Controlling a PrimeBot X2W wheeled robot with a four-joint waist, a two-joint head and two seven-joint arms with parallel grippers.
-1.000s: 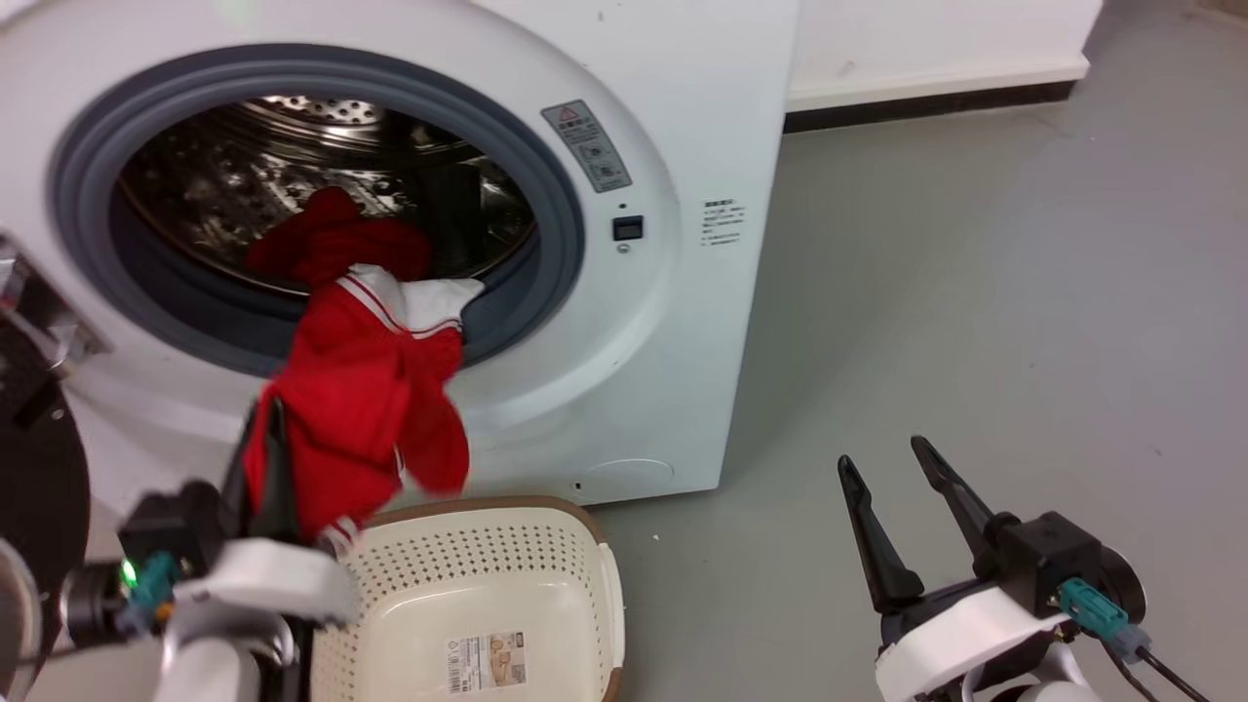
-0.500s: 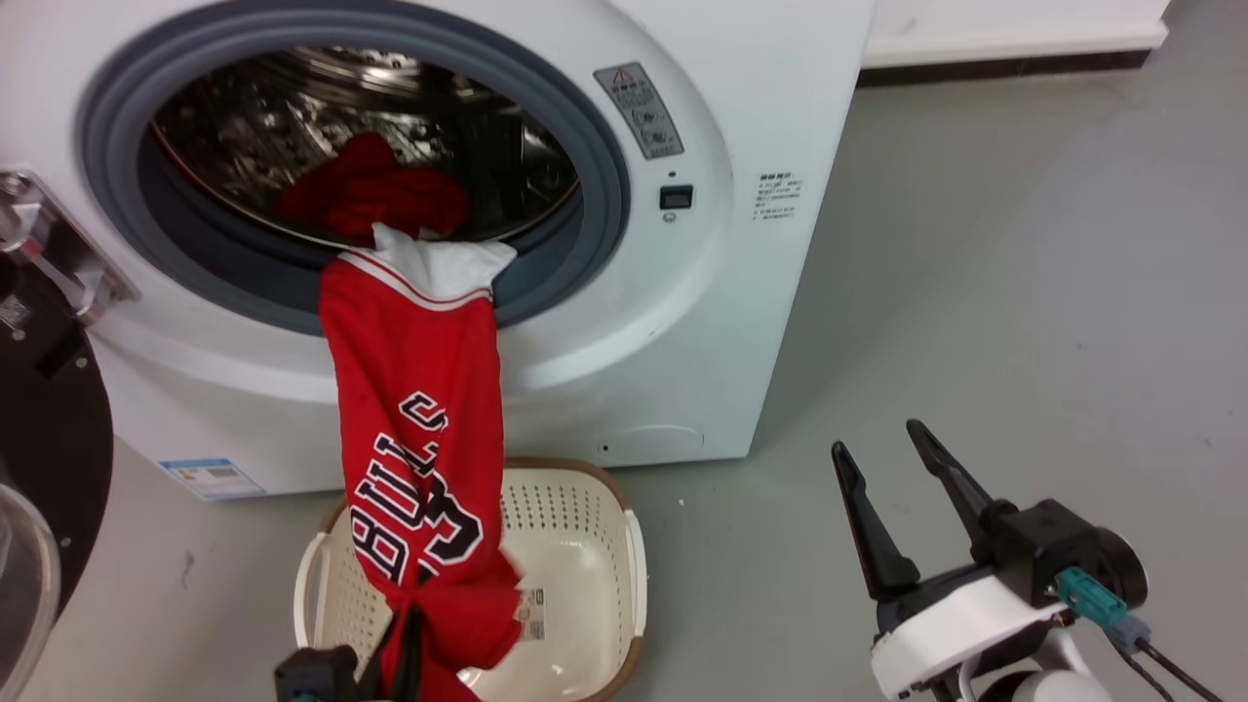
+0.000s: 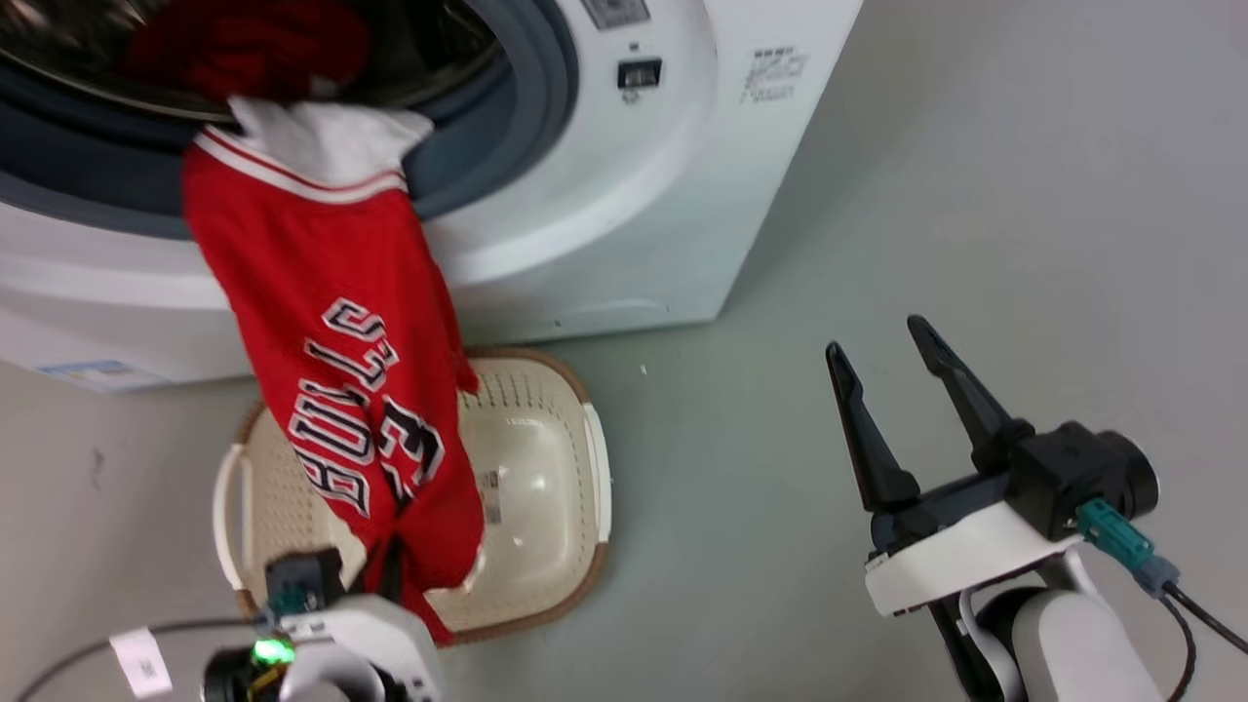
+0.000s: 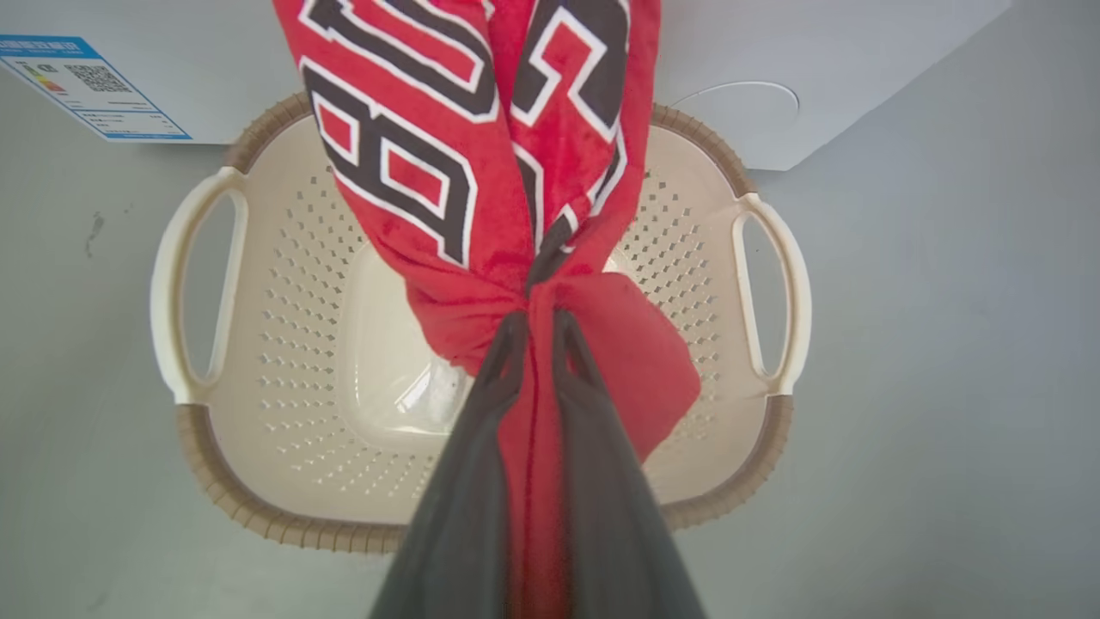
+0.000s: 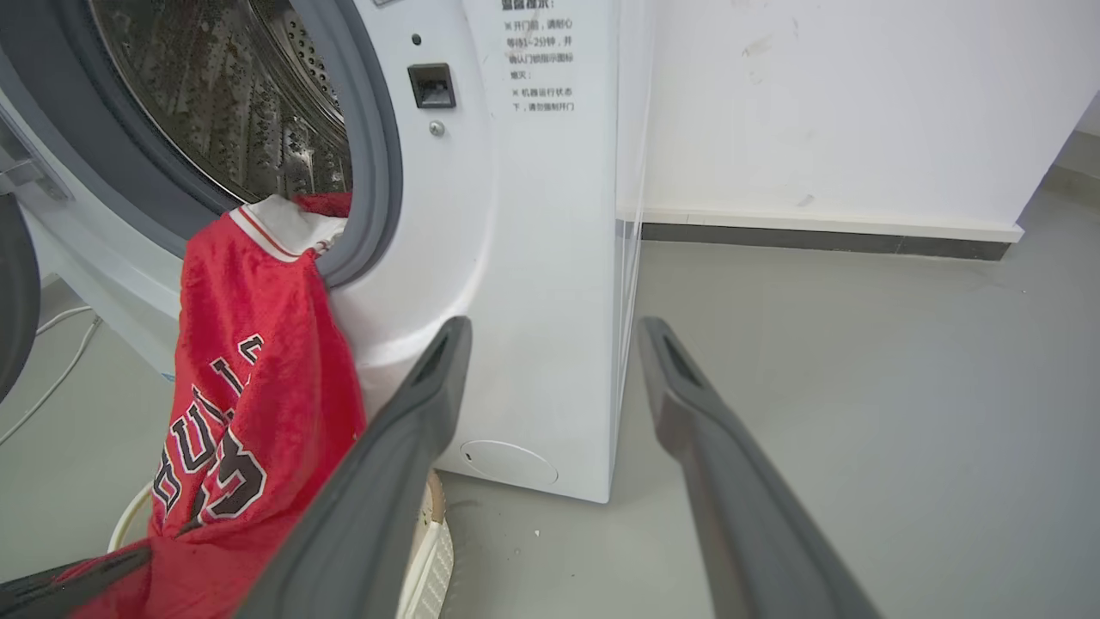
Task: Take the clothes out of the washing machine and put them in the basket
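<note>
left tool (image 4: 537,320) clamped on lower end of the bulls jersey (image 3: 322,292), held over the basket (image 3: 597,458). jersey's white neck end draped over the washing machine (image 3: 604,195) opening. another red garment (image 3: 244,44) in drum. right tool (image 3: 875,334) open, empty, well apart to the right.

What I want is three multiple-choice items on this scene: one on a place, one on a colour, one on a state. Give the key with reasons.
1. Relative to the washing machine, the basket stands: A. on top B. in front C. inside
2. The jersey's lettering is: A. black, white-edged B. yellow C. blue
3. The right gripper is: A. shut on the jersey B. shut on the basket C. open, empty
Key: 1 B, it sits at the machine's foot; 2 A, black white-edged letters on red cloth; 3 C, its fingers stand apart, nothing between; the left gripper clamps the jersey.
</note>
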